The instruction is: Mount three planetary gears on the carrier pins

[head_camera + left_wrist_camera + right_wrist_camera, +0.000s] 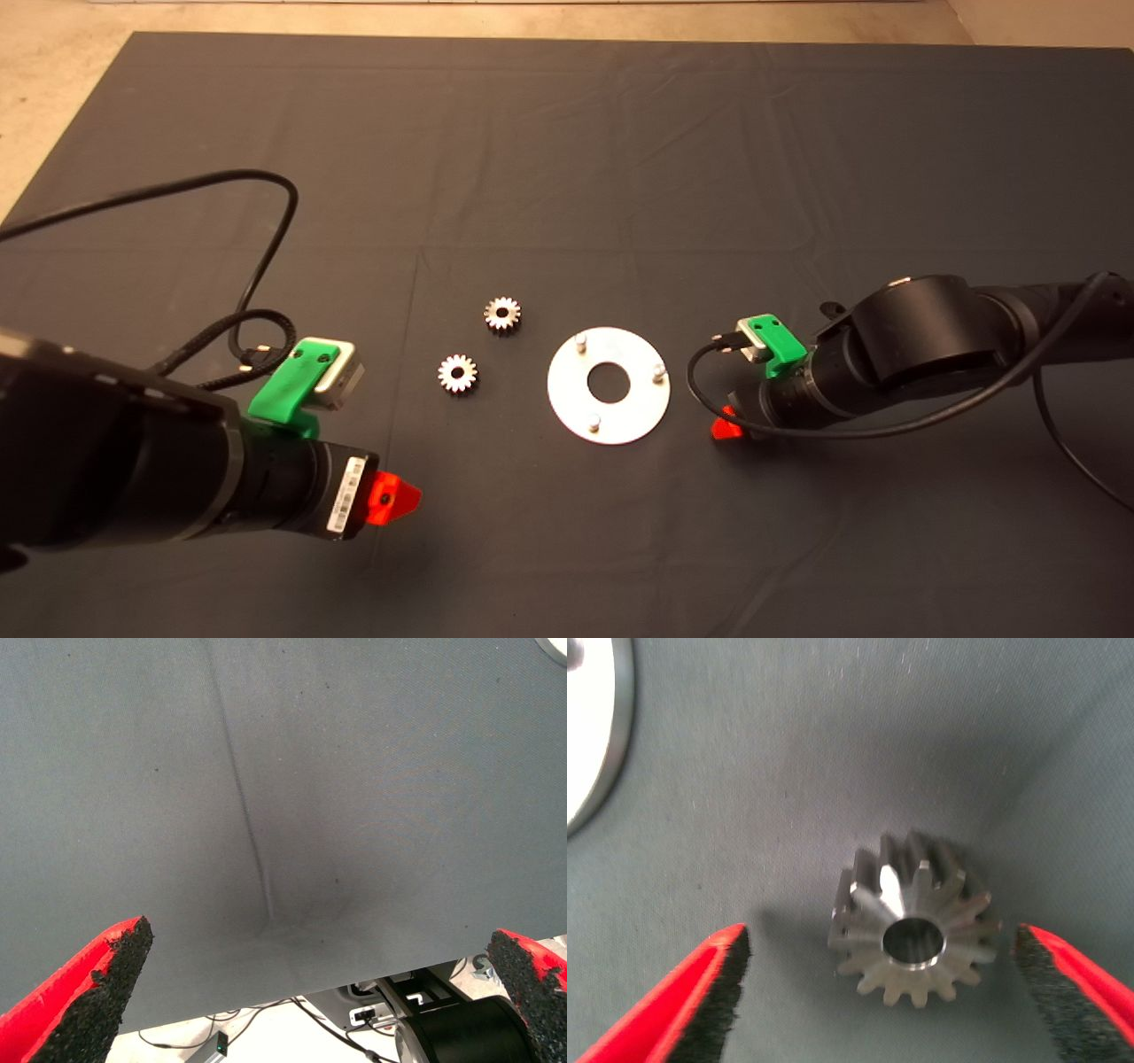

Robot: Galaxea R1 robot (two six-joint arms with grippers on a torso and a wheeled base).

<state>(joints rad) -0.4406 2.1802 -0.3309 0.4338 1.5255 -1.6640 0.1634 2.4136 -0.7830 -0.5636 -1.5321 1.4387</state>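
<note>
Two planetary gears [502,314] [457,373] lie flat on the mat left of the shiny disc [567,394]. Its three carrier pins [580,339] [658,372] [594,423] stand bare. My right gripper [726,428] is low at the disc's right side. The right wrist view shows it open [881,939], with the third gear [914,921] on the mat between its fingers [713,992], touching neither. That gear is hidden under the gripper in the head view. My left gripper [394,498] hangs open [319,937] over bare mat, nearer than the two gears.
The disc's rim shows at the edge of the right wrist view [594,744]. Black cables [266,257] loop over the mat behind the left arm. The left wrist view shows the mat's near edge with gear and cables on the floor [416,1010] beyond it.
</note>
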